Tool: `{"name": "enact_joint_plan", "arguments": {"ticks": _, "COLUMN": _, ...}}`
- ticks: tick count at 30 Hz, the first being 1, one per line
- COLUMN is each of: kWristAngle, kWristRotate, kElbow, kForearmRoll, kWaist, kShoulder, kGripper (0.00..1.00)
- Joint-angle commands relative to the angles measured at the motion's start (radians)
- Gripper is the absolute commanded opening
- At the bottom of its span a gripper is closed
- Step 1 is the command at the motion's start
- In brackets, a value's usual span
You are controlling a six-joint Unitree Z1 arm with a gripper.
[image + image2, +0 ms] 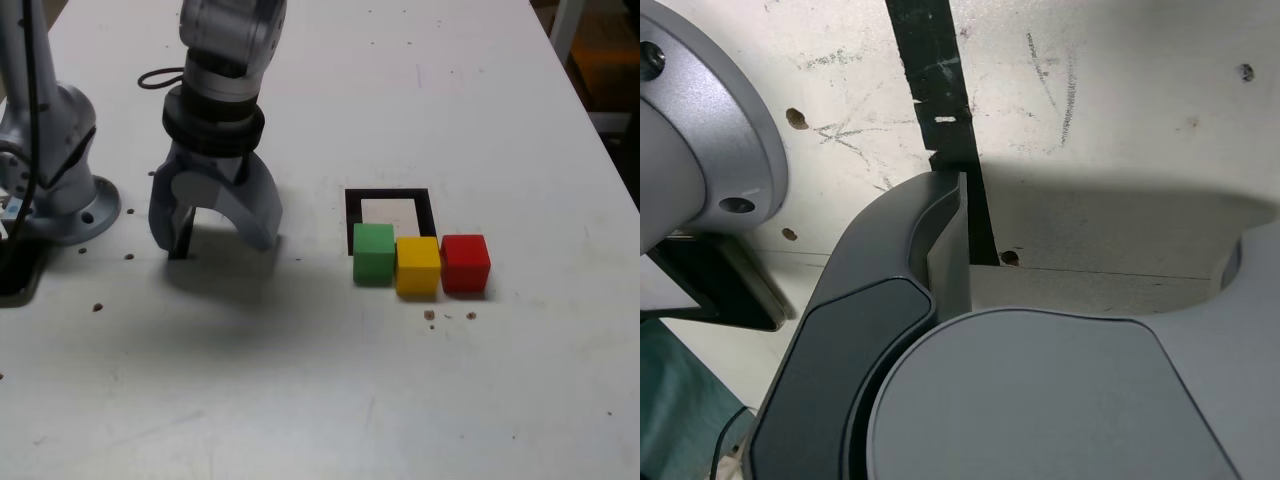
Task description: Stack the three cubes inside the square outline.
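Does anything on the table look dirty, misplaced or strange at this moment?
Small brown holes lie scattered on the white table, some just in front of the yellow cube. The green cube overlaps the near edge of the square outline. The black tape by the gripper looks damaged.

Robot lab: bolted arm base [60,190], taped white table [400,390]

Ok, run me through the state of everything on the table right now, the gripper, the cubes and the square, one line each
gripper: open, empty, pointing down at the table, away from the cubes
green cube: on the table, overlapping the outline's near edge, not stacked
yellow cube: on the table between green and red, not stacked
red cube: on the table, at the row's end, not stacked
square outline: white centre empty
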Motion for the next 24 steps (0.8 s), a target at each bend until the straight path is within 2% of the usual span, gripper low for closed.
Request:
{"name": "enact_joint_plan", "arguments": {"ticks": 1, "kWristAngle": -0.001, "kWristRotate": -0.001, "kElbow": 0.002, "kForearmRoll": -0.004, "kWaist": 0.002, "kShoulder": -0.007, "kGripper": 0.92}}
{"name": "enact_joint_plan", "arguments": {"ticks": 13, "kWristAngle": 0.008, "kWristRotate": -0.001, "kElbow": -0.008, "kForearmRoll": -0.011, "kWaist": 0.002, "kShoulder": -0.016, "kGripper": 0.92}}
{"name": "enact_joint_plan", "arguments": {"ticks": 24, "kWristAngle": 0.054, "kWristRotate": -0.007, "kElbow": -0.116, "kForearmRoll": 0.061, "kWaist": 0.002, "kShoulder": -0.027, "kGripper": 0.92}}
